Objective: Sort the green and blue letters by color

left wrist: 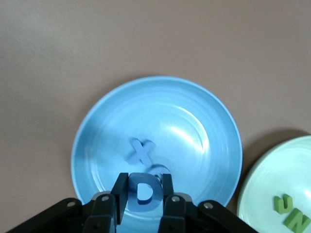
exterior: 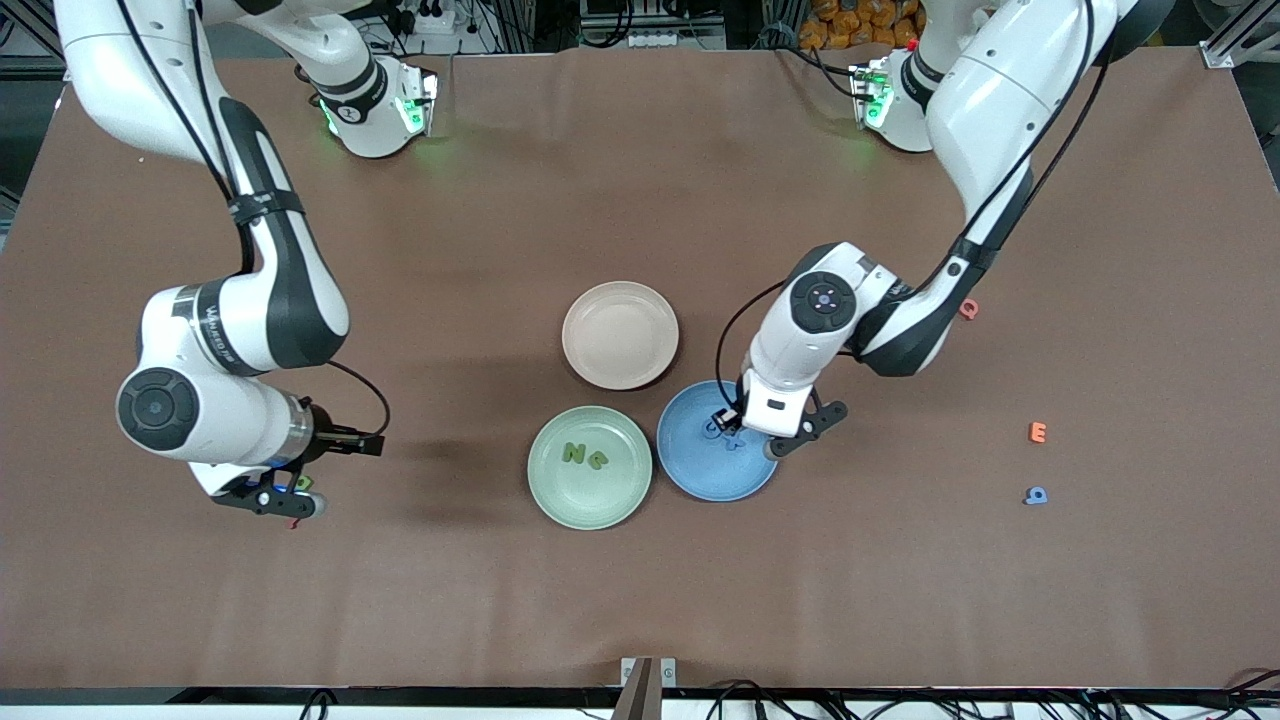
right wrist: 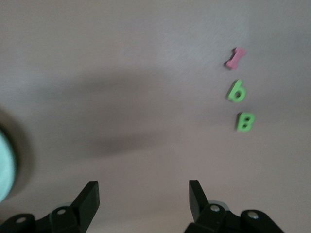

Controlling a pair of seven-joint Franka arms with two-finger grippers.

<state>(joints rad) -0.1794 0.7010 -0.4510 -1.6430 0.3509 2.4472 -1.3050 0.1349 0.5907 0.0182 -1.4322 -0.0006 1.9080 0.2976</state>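
Your left gripper (left wrist: 142, 206) hangs low over the blue plate (exterior: 690, 475), its fingers pinched on a blue D (left wrist: 143, 193) that has not been let go. A blue X (left wrist: 141, 151) already lies in that plate, and another small blue piece peeks out just beside the D, too hidden to name.

On the green plate (exterior: 560, 495), touching the blue one on the side toward the right arm's end, a green N (exterior: 573, 453) and a second green piece (exterior: 597, 460) rest side by side. The beige plate (exterior: 620, 300) holds nothing.

Your right gripper (right wrist: 144, 196) hovers over bare table toward the right arm's end, jaws spread wide and holding nothing. Its wrist camera shows a green 6 (right wrist: 236, 91) and a green B (right wrist: 245, 122) loose on the table, beside a pink bone-shaped piece (right wrist: 235, 58).

Toward the left arm's end, a blue 9 (exterior: 1036, 495) waits on the table near an orange E (exterior: 1038, 432). By this showing, the sort looks about halfway: one drop pending, three green or blue pieces left to fetch.
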